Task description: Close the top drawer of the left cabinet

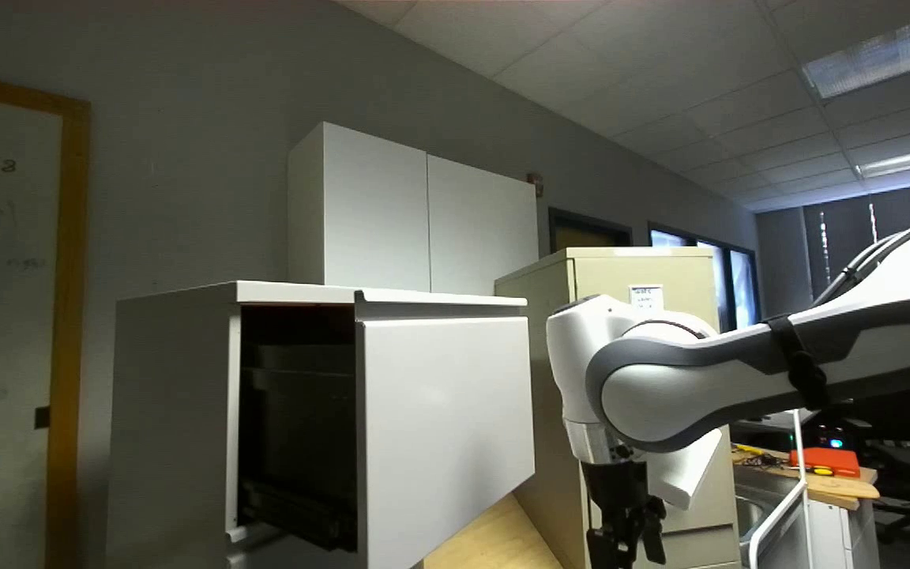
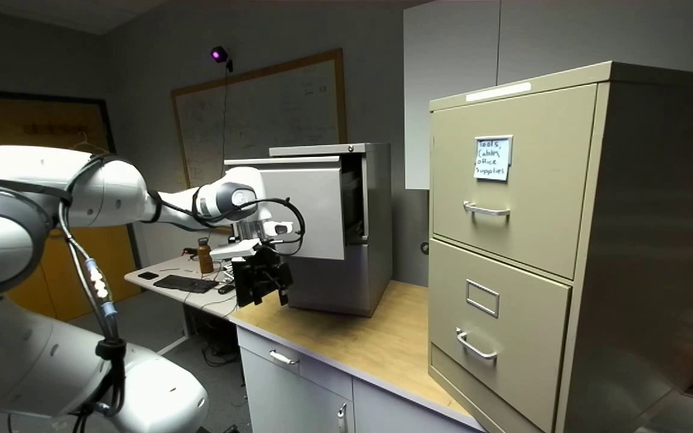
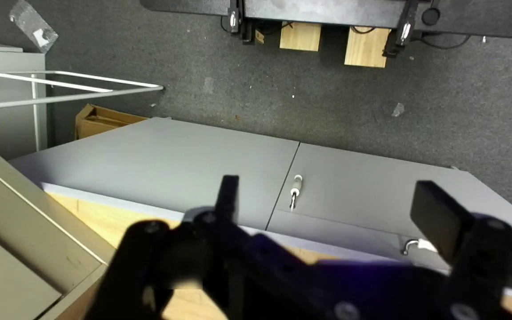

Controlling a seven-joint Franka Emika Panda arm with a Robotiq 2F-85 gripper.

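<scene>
At far left in an exterior view, a whiteboard, cut off at its left side, with faint, mostly unreadable writing inside a wooden border. Next, the left cabinet, cut off at the base, boxy and smooth grey-white under a thin flat slab. Jutting from its front, well open, the top drawer: a plain, flat white panel with a lip along the upper edge, parted from the cabinet by a black gap, mostly too dark to make out. Beneath, the desk of pale wood grain, partly hidden by that panel. Farther right, a beige filing cabinet with metal handles, partly covered in an exterior view by the Panda arm. Before it, hanging downward with visible room to the drawer, the end effector, black and jointed, partly cut off below; in the wrist view, fingers blurred but set wide apart.
</scene>
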